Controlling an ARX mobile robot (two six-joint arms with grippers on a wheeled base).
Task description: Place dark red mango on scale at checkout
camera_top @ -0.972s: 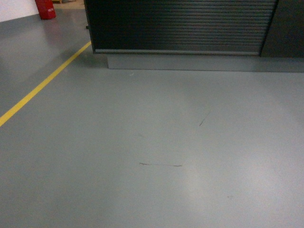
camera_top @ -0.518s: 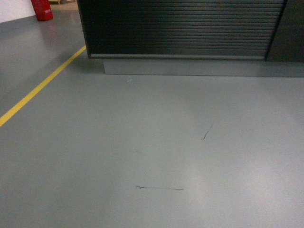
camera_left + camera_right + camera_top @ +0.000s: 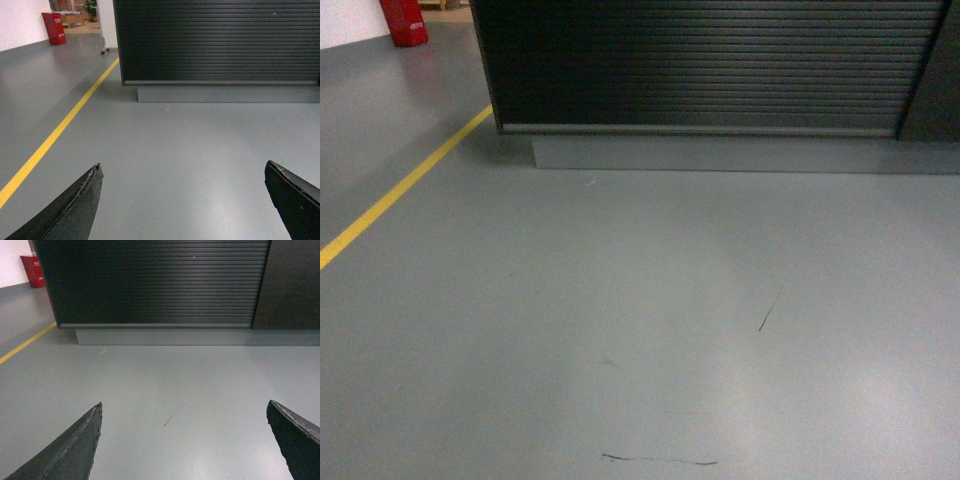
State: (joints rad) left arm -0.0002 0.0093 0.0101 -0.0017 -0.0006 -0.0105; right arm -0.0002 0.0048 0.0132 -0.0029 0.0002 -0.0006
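Checkout (image 3: pixel 710 70) stands ahead of left hand (image 3: pixel 182 200) and right hand (image 3: pixel 184 440), both spread, empty.

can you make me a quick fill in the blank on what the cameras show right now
1. The line painted on the floor is ____.
2. The checkout front panel has ____ ribs.
3. Both the left gripper and right gripper are ____, holding nothing.
4. The box far left is ____.

Missing words: yellow; horizontal; open; red
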